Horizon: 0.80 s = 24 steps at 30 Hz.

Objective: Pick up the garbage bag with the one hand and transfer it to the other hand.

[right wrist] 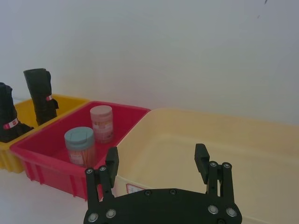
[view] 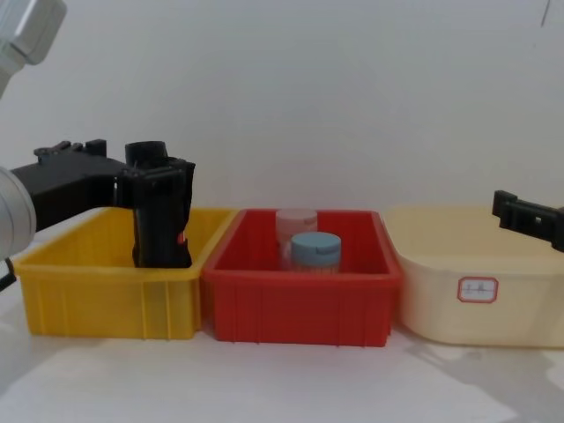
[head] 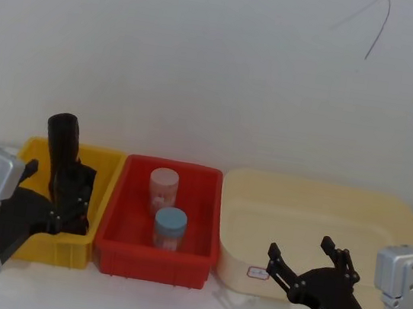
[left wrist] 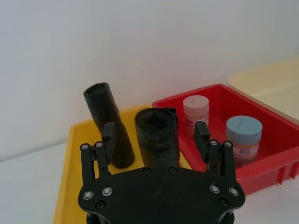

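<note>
— Standing where, the tight black garbage-bag roll?
— In the yellow plastic bin, between the wide-spread fingers of the left gripper. Grasp pending: closing, then lifting, I judged. Right gripper hung open near the cream plastic tub.

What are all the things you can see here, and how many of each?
garbage bag: 1, black roll, standing in the yellow bin, between the left gripper's fingers
second roll: 1, black, standing farther back in the same bin
yellow bin: 1, yellow, on the robot's left
red bin: 1, red, in the middle
pink jar: 1, pinkish, at the back of the red bin
blue-lidded jar: 1, blue lid, in front of the pink jar
cream bin: 1, cream, on the robot's right
table: 1, white, under the bins
left gripper: 1, black, open around the garbage bag
right gripper: 1, black, open, at the cream bin's near side
</note>
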Tool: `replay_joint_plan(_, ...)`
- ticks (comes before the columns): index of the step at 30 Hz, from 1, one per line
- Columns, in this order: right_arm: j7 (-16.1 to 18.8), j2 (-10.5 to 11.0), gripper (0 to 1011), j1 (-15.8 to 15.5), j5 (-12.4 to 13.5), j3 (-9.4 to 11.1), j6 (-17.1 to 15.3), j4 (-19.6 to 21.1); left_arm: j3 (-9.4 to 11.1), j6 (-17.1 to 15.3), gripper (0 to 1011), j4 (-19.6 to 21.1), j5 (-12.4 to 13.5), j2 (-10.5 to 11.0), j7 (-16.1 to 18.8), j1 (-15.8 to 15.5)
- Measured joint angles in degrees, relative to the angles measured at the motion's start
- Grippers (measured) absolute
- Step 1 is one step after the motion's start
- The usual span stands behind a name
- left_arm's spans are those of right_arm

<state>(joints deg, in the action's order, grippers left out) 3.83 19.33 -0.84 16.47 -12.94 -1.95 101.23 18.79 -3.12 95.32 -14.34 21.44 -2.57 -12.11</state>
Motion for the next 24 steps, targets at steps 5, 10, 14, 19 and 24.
replay_joint_plan(5, 0.00, 0.00, 1001, 0.00, 0.00, 0.00, 0.00, 0.00, -0.05, -0.61, 1003, 0.02, -0.41, -0.34, -0.64, 0.33)
replay_joint_plan(10, 0.00, 0.00, 1001, 0.00, 0.00, 0.00, 0.00, 0.00, -0.14, -1.32, 1002, -0.20, -0.50, -0.68, -0.85, 0.35)
replay_joint_plan(14, 0.00, 0.00, 1001, 0.00, 0.00, 0.00, 0.00, 0.00, -0.22, -2.16, 1003, -0.83, -0.52, -1.21, -0.88, 0.13)
replay_joint_plan(19, 0.00, 0.00, 1001, 0.00, 0.00, 0.00, 0.00, 0.00, -0.29, -2.80, 1002, -1.91, -0.52, -1.87, -0.88, -0.44)
replay_joint_plan(24, 0.00, 0.00, 1001, 0.00, 0.00, 0.00, 0.00, 0.00, -0.31, -3.22, 1003, -3.76, -0.50, -2.82, -0.96, -1.45)
